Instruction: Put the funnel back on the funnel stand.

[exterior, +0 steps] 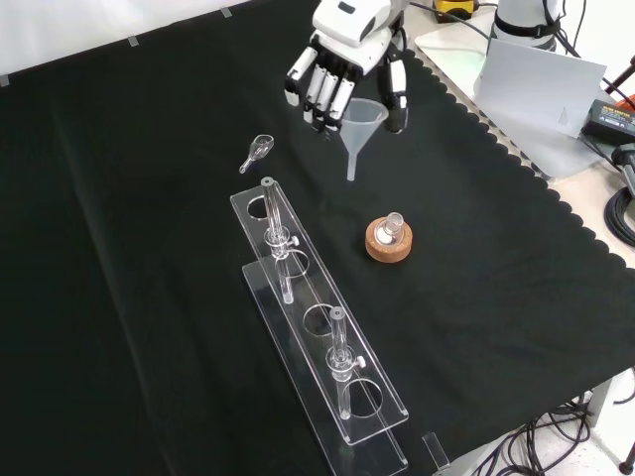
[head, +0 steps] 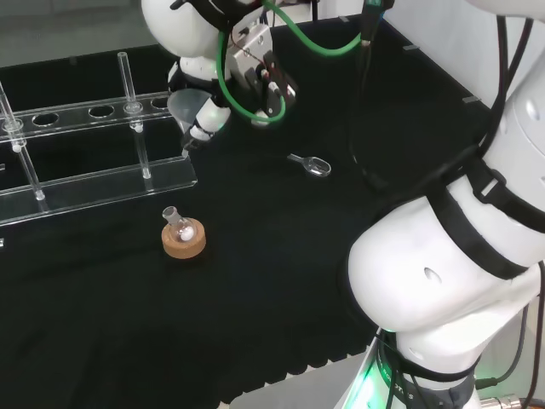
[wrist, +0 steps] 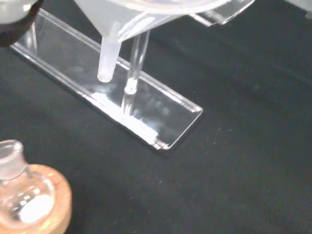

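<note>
Front view | my black and white hand [exterior: 342,69] grasps translucent plastic funnel [exterior: 363,127], spout down, midair | clear acrylic funnel stand [exterior: 322,327] lies below, toward view's lower left; nearest hole close by.

Head view looks from behind the arm; front view faces it from above; wrist view sits close. All share the cork ring [head: 184,239] [exterior: 388,242] [wrist: 34,204].

Black cloth [exterior: 119,258] covering the bench, scalloped along its right edge in the front view; pale bench top [exterior: 451,45] beyond it; grey panel [exterior: 541,99] leaning there; black cables [exterior: 620,213] at far right
</note>
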{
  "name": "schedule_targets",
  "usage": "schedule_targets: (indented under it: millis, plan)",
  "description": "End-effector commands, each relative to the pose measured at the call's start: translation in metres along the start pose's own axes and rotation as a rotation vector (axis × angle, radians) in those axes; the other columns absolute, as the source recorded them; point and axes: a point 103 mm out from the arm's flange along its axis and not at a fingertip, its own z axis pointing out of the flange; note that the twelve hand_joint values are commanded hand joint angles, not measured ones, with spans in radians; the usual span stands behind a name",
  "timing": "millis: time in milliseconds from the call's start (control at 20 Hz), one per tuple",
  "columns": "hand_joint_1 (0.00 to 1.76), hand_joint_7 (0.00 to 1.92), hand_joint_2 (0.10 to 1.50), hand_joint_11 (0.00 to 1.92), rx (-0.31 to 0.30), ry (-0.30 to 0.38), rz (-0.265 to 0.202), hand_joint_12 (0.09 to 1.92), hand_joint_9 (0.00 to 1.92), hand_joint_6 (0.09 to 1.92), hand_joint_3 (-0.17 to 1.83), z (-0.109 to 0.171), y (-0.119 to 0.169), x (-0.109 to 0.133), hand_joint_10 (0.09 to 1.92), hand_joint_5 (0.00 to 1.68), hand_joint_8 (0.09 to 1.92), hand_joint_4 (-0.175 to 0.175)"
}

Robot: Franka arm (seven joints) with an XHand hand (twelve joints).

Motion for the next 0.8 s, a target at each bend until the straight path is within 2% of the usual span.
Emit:
schedule_targets:
  millis: [50, 200, 400, 600, 800]
  plan:
    - [0.86, 1.39, 0.67, 0.12, -0.025, -0.083, 0.027, 1.52, 1.08, 0.64, 0.05, -0.014, 0.021, -0.031, 0.31, 1.04, 0.27, 0.164]
    - [0.86, 1.40, 0.66, 0.17, -0.045, -0.114, 0.034, 1.50, 1.10, 0.64, 0.06, -0.019, 0.034, -0.042, 0.30, 1.05, 0.26, 0.166]
    - [0.87, 1.41, 0.66, 0.18, -0.035, -0.165, 0.020, 1.49, 1.11, 0.63, 0.07, -0.028, 0.046, -0.059, 0.29, 1.06, 0.25, 0.173]
    - [0.87, 1.42, 0.66, 0.19, -0.011, -0.216, -0.007, 1.48, 1.12, 0.63, 0.07, -0.037, 0.051, -0.072, 0.28, 1.06, 0.25, 0.175]
    - [0.87, 1.42, 0.65, 0.19, -0.016, -0.257, -0.059, 1.48, 1.12, 0.63, 0.08, -0.044, 0.057, -0.068, 0.27, 1.07, 0.24, 0.175]
